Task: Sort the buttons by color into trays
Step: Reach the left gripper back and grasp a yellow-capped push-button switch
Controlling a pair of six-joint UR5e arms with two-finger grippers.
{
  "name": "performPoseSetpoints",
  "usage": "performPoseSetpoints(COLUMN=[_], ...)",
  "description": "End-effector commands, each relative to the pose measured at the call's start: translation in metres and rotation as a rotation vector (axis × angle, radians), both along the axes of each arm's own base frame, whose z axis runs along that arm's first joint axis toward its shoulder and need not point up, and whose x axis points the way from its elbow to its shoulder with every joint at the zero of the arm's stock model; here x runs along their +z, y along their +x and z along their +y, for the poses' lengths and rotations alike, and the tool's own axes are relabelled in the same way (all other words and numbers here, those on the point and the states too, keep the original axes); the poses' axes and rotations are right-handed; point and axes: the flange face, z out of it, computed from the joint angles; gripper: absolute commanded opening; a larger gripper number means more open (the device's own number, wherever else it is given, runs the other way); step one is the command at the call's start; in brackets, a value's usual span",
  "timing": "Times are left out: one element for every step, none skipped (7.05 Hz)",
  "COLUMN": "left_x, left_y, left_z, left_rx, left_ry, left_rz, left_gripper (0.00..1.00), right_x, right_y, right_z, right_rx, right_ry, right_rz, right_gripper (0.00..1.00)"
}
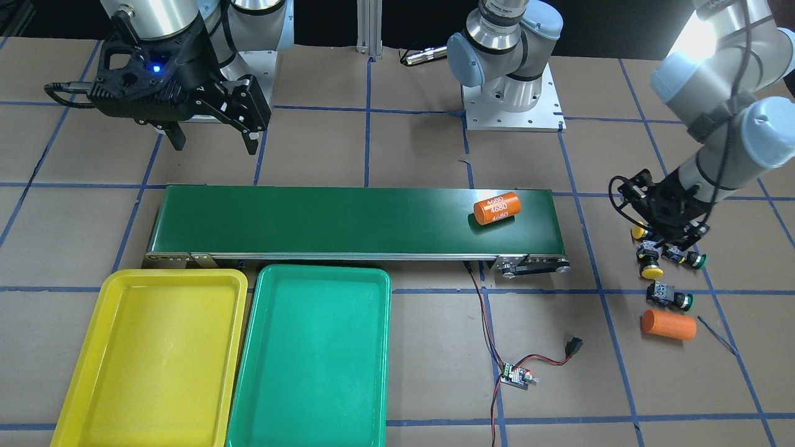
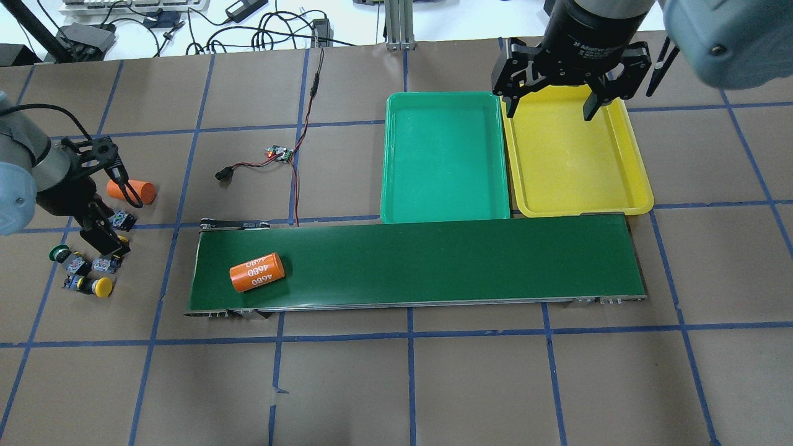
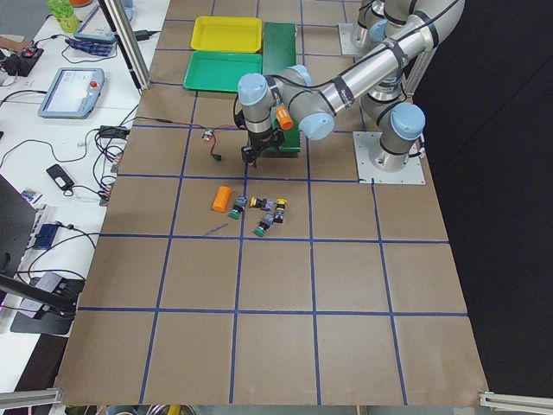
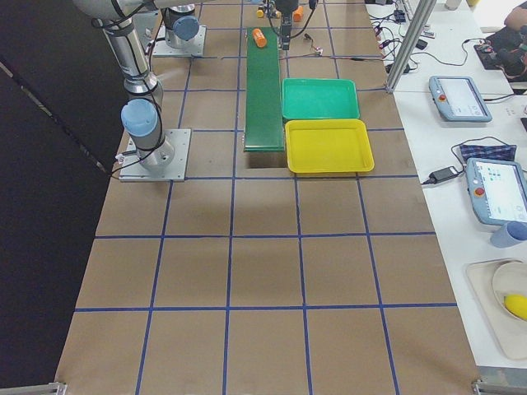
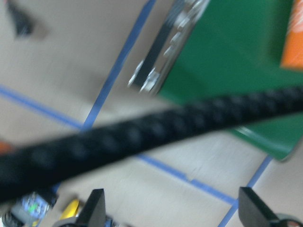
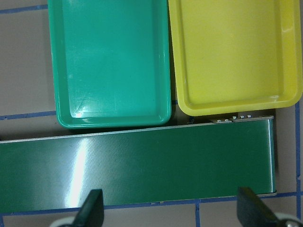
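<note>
Buttons (image 1: 669, 296) lying sideways, trays (image 1: 310, 354) perpendicular to belt (image 1: 348, 220)

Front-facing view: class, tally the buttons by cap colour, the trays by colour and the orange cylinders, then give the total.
Yellow-capped buttons: 2
Green-capped buttons: 2
Yellow tray: 1
Green tray: 1
Orange cylinders: 2
Total: 8
</note>
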Motion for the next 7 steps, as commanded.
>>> performPoseSetpoints(left_x=[-0.038, -0.06, -0.08, -0.088, -0.093, -0.096, -0.099], left_y=[0.051, 0.058, 0.057, 0.058, 0.058, 0.06, 0.061], left_z=[-0.023, -0.03, -0.027, -0.028, -0.026, -0.029, -0.029], left_rx=[0.072, 0.09, 0.202, 0.273, 0.274, 0.276, 0.288], left_ry=[-0.028, -0.036, -0.008, 0.001, 0.011, 0.01, 0.015], left_rz=[-0.05, -0.059, -0.052, -0.058, -0.053, -0.055, -0.059], left_gripper=[1.0, 1.0, 1.0, 1.0, 1.0, 1.0, 1.0], right_x=[-0.002, -0.002, -0.003, -0.003, -0.002, -0.001, 0.0], right_y=[0.0, 0.0, -0.001, -0.001, 0.0, 0.0, 0.0], right_z=[0.0, 0.0, 0.0, 0.001, 0.002, 0.003, 0.003], right_rx=[0.003, 0.004, 0.003, 0.003, 0.003, 0.003, 0.003], right_ry=[0.004, 0.004, 0.009, 0.007, 0.006, 0.004, 0.003], right_rz=[0.001, 0.001, 0.001, 0.001, 0.001, 0.001, 0.0], right_gripper=[1.0, 1.0, 1.0, 1.0, 1.0, 1.0, 1.0])
